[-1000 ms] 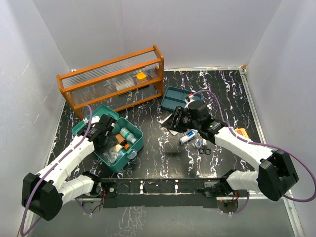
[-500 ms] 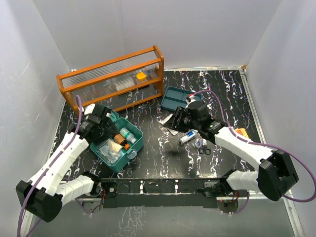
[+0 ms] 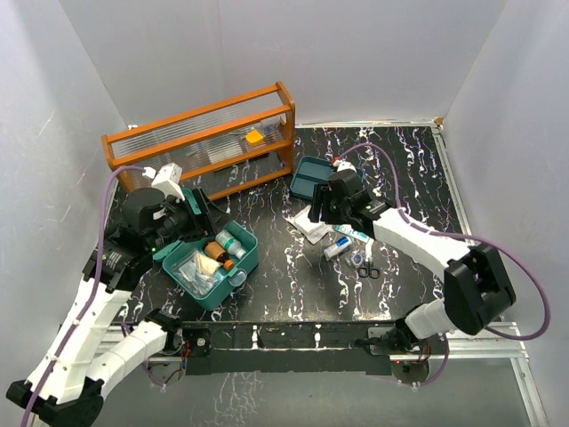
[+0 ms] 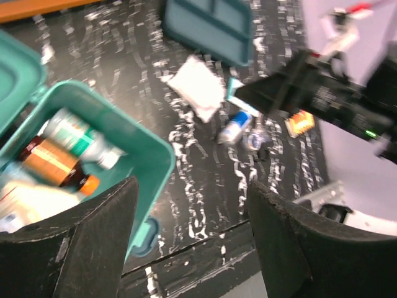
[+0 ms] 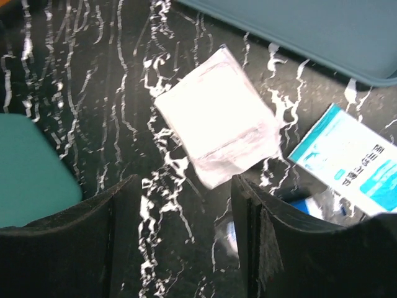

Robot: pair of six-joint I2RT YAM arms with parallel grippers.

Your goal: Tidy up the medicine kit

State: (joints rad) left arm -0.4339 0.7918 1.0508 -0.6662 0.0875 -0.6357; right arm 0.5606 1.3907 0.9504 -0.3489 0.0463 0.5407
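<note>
Just beneath wide, empty right pincer (image 5: 183, 186), white square sachet (image 5: 217, 127) on black marbled tabletop (image 3: 293, 267); best nipped by an edge, then carried to open teal-green plastic box (image 3: 236, 283) near wide left pincer (image 4: 192, 186).

Tally: one teal-green plastic box (image 3: 247, 258), one matching shallow tray (image 3: 311, 178), one orange-brown wooden rack (image 3: 200, 136), one flat white packet (image 5: 217, 118), one teal-and-white carton (image 5: 347, 164), one pair of black scissors (image 3: 371, 269).
</note>
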